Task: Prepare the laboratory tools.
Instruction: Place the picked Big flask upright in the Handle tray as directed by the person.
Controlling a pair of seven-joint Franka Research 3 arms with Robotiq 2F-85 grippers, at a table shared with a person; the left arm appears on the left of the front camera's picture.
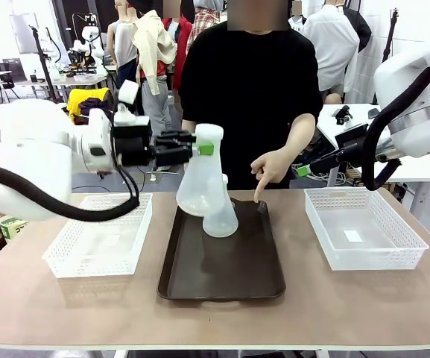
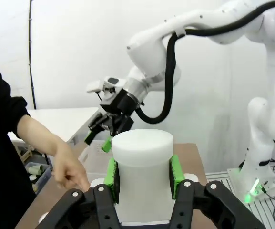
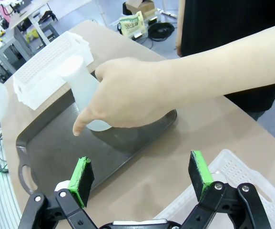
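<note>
Two frosted, translucent white conical flasks sit at the centre of the scene. The left gripper [image 1: 203, 148], black with green pads, has its fingers pinching the neck of the raised flask [image 1: 200, 183], which hangs above the dark brown tray [image 1: 222, 280] with its wide base clear of it. Just below and beside those fingers, the second flask [image 1: 220, 212] stands upright on the tray, partly overlapped by the raised one so their outlines blur together.

In the left wrist view the held neck is a smooth matte cylinder with a flat top [image 2: 142, 167], clamped between green pads [image 2: 111, 172] on either side; its lower body is cut off by the picture's bottom edge.

The right gripper [image 3: 142, 175] hovers with its fingers spread wide and nothing between them. Beyond those fingers, the person's hand [image 3: 127, 98] points one finger down at the tray, covering part of the standing flask's body. The tray is smooth, with rounded corners and a cut-out handle.

A white mesh basket [image 1: 99, 237] with a perforated wall sits beyond the left fingers' side of the tan surface [image 1: 364, 306]; another [image 1: 364, 227] sits under the right arm, cropped in the right wrist view.
</note>
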